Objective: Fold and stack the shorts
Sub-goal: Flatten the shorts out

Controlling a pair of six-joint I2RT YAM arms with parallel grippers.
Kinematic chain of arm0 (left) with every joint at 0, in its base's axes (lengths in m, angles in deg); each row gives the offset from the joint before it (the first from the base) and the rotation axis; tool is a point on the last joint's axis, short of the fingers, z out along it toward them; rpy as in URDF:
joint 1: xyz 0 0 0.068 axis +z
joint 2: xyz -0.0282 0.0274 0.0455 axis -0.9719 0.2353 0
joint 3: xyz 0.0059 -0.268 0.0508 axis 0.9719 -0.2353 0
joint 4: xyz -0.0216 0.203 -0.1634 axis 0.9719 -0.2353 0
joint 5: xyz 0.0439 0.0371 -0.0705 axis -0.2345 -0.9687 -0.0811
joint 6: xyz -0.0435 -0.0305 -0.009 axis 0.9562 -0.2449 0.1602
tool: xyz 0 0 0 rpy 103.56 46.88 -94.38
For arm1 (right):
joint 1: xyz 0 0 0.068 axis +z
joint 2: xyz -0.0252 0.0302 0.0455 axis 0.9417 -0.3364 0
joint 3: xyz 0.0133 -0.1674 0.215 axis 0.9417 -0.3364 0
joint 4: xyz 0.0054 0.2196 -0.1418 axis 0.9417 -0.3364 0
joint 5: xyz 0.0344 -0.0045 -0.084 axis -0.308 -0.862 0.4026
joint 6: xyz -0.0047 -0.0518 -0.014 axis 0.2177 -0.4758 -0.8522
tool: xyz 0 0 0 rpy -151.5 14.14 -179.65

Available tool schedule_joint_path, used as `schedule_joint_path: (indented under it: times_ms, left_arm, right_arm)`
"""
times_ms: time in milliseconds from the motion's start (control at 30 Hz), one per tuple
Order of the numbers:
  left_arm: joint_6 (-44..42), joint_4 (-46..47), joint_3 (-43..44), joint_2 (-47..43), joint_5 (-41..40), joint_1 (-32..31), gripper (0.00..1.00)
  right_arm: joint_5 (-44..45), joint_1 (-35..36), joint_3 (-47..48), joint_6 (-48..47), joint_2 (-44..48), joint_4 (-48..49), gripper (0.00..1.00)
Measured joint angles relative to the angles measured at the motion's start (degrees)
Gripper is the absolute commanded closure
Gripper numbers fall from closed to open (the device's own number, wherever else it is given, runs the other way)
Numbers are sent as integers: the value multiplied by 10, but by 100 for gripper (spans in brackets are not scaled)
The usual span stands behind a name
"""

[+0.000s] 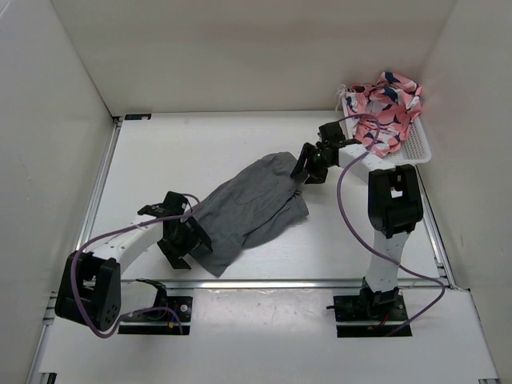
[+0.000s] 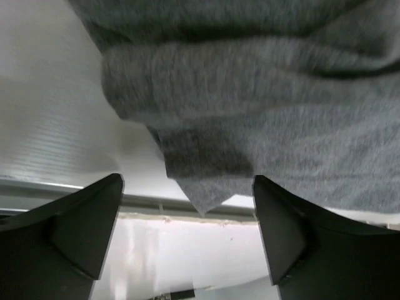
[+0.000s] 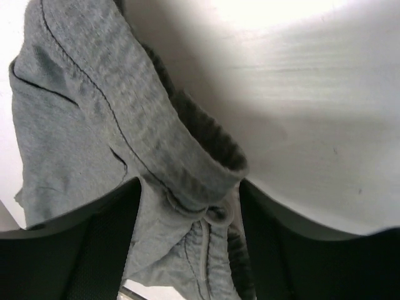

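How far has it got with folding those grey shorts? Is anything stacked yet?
Barely started. Done: nothing; the shorts lie rumpled and unfolded, slanting across the table, not stacked. In hand: the waistband sits between the jaws of the right gripper, though I cannot tell if it is clamped; the left gripper is open around a cloth corner at the other end. Left: every fold, then the stacking.

A white table [image 1: 200, 144] fills the middle of the frame under even, soft light, enclosed by a plain white back wall [image 1: 256, 48], left wall [image 1: 40, 160] and right wall [image 1: 480, 176], a metal rail [image 1: 304, 282] along its lower edge.
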Motion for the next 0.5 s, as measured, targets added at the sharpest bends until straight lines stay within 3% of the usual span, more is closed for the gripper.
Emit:
schedule_joint_path:
  times_ms: [100,133,167,267,367,500]
  left_arm:
    - [7,10,1,13,-16,0,19]
    - [9,12,2,20,-21,0,32]
    - [13,12,3,30,-27,0,39]
    - [16,12,13,56,-45,0,68]
    - [16,13,26,60,-56,0,90]
    - [16,13,43,57,-62,0,90]
  right_arm:
    - [-3,0,14,-1,-15,1,59]
    - [-3,0,16,-1,-18,1,65]
    - [-3,0,18,0,-20,1,77]
    - [-4,0,20,1,-21,2,95]
    - [-6,0,20,3,-21,2,100]
    - [-7,0,20,2,-21,2,100]
